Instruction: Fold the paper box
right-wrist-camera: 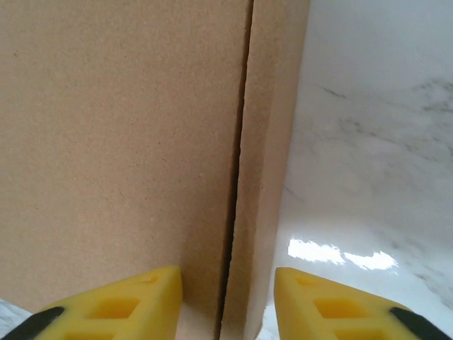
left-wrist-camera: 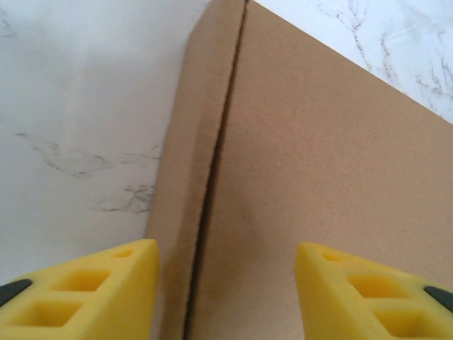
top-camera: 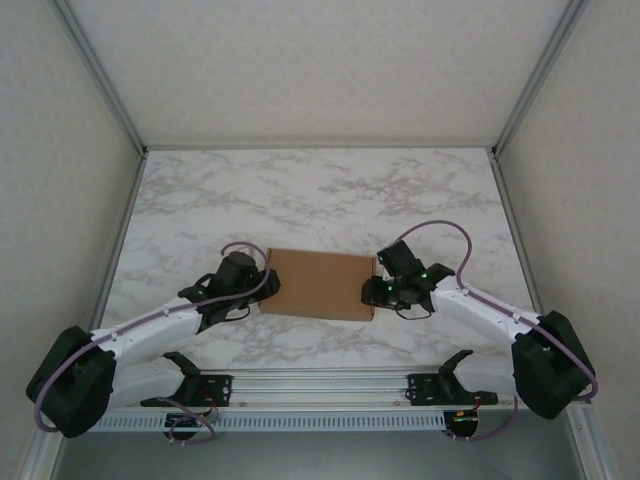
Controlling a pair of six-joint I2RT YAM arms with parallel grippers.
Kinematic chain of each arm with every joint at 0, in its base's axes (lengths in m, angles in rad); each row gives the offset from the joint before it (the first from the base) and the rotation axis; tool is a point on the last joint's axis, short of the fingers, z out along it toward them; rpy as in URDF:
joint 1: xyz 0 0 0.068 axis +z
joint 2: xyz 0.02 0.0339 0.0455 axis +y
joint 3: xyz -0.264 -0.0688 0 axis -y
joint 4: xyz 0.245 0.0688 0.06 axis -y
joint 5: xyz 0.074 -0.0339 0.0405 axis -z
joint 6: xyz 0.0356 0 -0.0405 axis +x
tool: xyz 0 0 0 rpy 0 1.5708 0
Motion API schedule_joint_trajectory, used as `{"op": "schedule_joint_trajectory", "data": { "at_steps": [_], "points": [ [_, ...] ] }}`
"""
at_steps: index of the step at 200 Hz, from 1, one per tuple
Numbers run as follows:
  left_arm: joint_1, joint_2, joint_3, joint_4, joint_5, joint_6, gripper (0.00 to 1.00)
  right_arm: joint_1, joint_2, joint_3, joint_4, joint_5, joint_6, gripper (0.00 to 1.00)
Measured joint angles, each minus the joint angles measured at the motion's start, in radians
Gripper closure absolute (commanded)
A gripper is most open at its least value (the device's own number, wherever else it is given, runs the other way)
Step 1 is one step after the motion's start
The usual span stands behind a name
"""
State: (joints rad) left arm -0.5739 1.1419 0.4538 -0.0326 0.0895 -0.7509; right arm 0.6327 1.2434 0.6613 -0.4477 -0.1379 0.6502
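Observation:
The paper box (top-camera: 320, 283) lies as a shallow brown cardboard rectangle with its lid down, in the middle of the marble table (top-camera: 320, 190). My left gripper (top-camera: 262, 285) hangs at the box's left end, open. In the left wrist view the gripper (left-wrist-camera: 226, 283) straddles the dark seam between the lid (left-wrist-camera: 318, 163) and the left side wall (left-wrist-camera: 187, 177). My right gripper (top-camera: 378, 290) is at the box's right end, open. In the right wrist view that gripper (right-wrist-camera: 228, 297) straddles the seam between the lid (right-wrist-camera: 120, 142) and the right side wall (right-wrist-camera: 265, 156).
Pale walls with metal frame posts (top-camera: 110, 90) close the table on the left, back and right. An aluminium rail (top-camera: 320, 385) carrying the arm bases runs along the near edge. Bare marble lies behind the box and to both sides.

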Motion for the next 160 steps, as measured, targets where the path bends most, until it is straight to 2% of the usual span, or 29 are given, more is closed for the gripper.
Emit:
{"op": "schedule_joint_trajectory", "data": {
  "at_steps": [16,51,116,144,160],
  "points": [
    [0.009,0.032,0.000,0.033,-0.009,-0.003,0.59,-0.035,0.038,0.018,0.029,-0.032,-0.005,0.71],
    [0.046,0.126,0.043,0.082,-0.034,-0.004,0.61,-0.111,0.164,0.109,0.064,-0.075,-0.034,0.75],
    [0.122,0.406,0.288,0.100,-0.034,0.056,0.54,-0.237,0.387,0.320,0.075,-0.121,-0.123,0.76],
    [0.126,0.439,0.324,0.101,-0.032,0.071,0.48,-0.255,0.408,0.341,0.081,-0.129,-0.152,0.71],
    [0.126,0.437,0.324,0.092,-0.028,0.079,0.34,-0.255,0.408,0.341,0.080,-0.126,-0.163,0.57]
  ]
}}
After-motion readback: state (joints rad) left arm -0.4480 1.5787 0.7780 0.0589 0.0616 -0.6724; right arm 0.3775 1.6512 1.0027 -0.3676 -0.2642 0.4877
